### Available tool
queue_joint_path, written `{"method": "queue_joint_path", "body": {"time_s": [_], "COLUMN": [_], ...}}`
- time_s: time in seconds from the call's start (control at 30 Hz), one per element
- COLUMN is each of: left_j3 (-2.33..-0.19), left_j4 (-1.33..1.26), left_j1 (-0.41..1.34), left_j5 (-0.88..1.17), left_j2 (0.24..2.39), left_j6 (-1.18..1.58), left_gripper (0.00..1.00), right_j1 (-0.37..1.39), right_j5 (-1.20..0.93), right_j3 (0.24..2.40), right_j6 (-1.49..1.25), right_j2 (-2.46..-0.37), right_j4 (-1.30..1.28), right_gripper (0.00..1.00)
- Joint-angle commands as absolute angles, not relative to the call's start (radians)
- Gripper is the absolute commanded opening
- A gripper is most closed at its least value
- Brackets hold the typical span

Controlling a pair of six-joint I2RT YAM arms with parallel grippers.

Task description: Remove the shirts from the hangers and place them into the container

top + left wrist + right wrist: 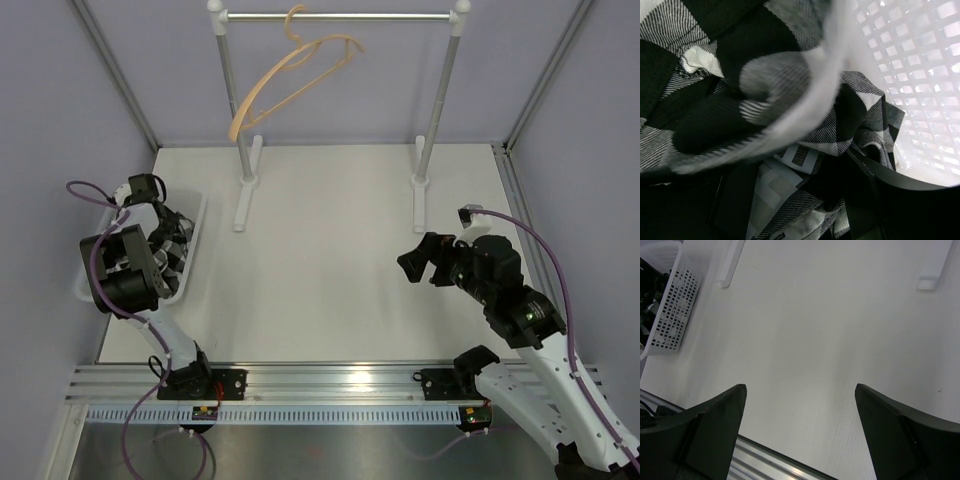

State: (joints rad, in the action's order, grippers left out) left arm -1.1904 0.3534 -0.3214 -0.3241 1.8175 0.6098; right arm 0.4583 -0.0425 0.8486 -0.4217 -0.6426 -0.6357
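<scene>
**Shirt in basket, hanger on rail**

Top view: the hanger (290, 80) hangs on the rail (340, 15), upper centre. The left jaws reach into the basket (197, 235) at left, where the shirt (178, 258) lies.
Left wrist: checked cloth fills the frame, and the left jaws stand part open.
Right wrist: the right jaws are spread wide and empty over the worktop (830, 330).

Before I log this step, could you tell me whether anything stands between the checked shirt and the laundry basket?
Nothing visible does: the shirt already lies inside the basket, bunched against its mesh wall, with the left end effector down in the cloth.
</scene>
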Motion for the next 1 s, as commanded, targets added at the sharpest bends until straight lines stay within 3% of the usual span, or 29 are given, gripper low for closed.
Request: {"method": "queue_joint_path", "body": {"time_s": [0.0, 0.17, 0.57, 0.77, 0.97], "left_j3": [-1.189, -1.218, -1.223, -1.14, -1.14], "left_j4": [0.373, 0.382, 0.462, 0.514, 0.626], "left_j1": [-0.322, -0.305, -0.282, -0.25, -0.193], "left_j5": [-0.278, -0.247, 0.007, 0.066, 0.183], "left_j2": [1.818, 1.692, 1.152, 0.797, 0.577], "left_j6": [0.678, 0.617, 0.404, 0.333, 0.262], "left_gripper": [0.66, 0.7, 0.99, 0.99, 0.99], "right_j1": [0.466, 0.468, 0.468, 0.468, 0.466], "right_j5": [-0.018, -0.005, 0.113, 0.228, 0.319], "right_j3": [0.877, 0.885, 1.043, 1.137, 1.219], "right_j6": [-0.422, -0.416, -0.331, -0.29, -0.256], "right_j2": [-0.612, -0.575, -0.557, -0.534, -0.476], "right_j4": [-0.661, -0.69, -0.744, -0.794, -0.841], "right_gripper": [0.99, 0.99, 0.99, 1.0, 0.99]}}
